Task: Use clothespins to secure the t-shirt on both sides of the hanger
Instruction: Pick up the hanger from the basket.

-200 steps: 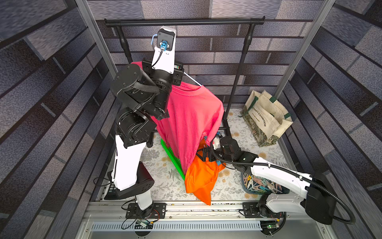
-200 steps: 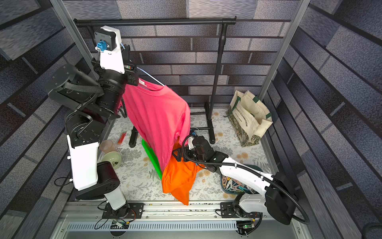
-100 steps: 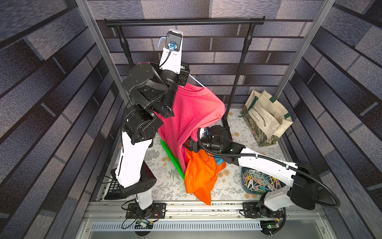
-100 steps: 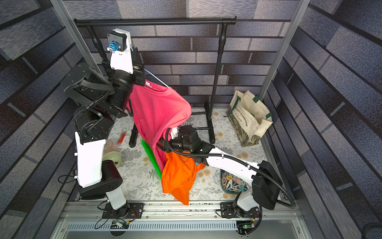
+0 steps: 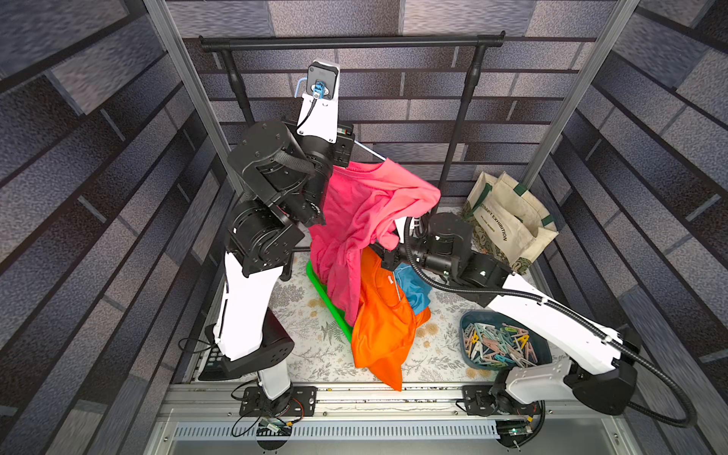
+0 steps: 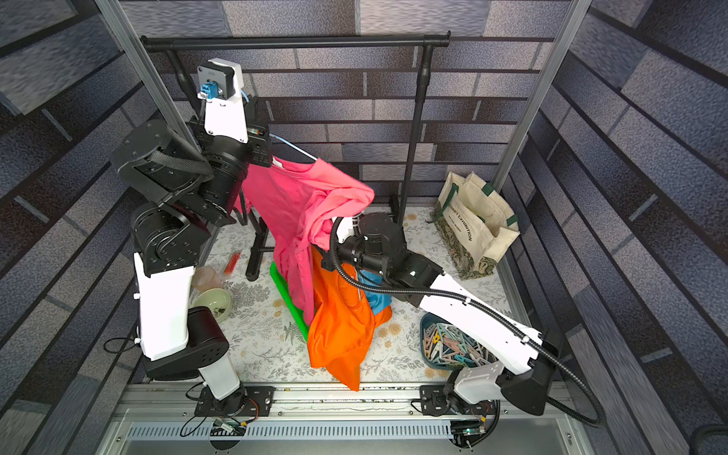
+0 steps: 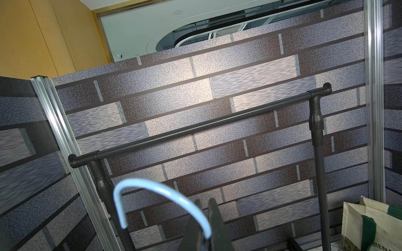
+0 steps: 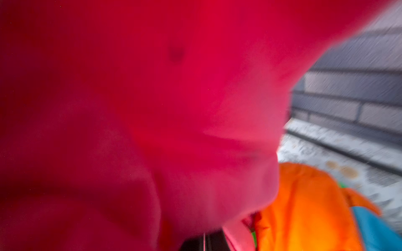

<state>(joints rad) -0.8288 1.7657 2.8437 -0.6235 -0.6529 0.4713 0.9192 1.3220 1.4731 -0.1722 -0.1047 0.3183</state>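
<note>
While one t-shirt (image 5: 354, 205) hangs, clothespins (image 5: 498, 344) number perhaps dozens.

- We see the rack (image 5: 350, 41) at the back, the bag (image 5: 508, 220) right of it.
- The t-shirt (image 5: 354, 212) hangs on the hanger (image 5: 370, 151) mid-scene, above a tray (image 5: 329, 301).
- The clothespins (image 5: 498, 344) lie in a bin (image 5: 463, 329) front right.
- A bowl (image 6: 212, 305) sits far left.

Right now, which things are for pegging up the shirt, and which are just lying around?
For the job:
- pink t-shirt
- pale blue hanger
- clothespins, in the blue tub

Just lying about:
- orange shirt
- blue cloth
- green tray
- tote bag
- bowl
</note>
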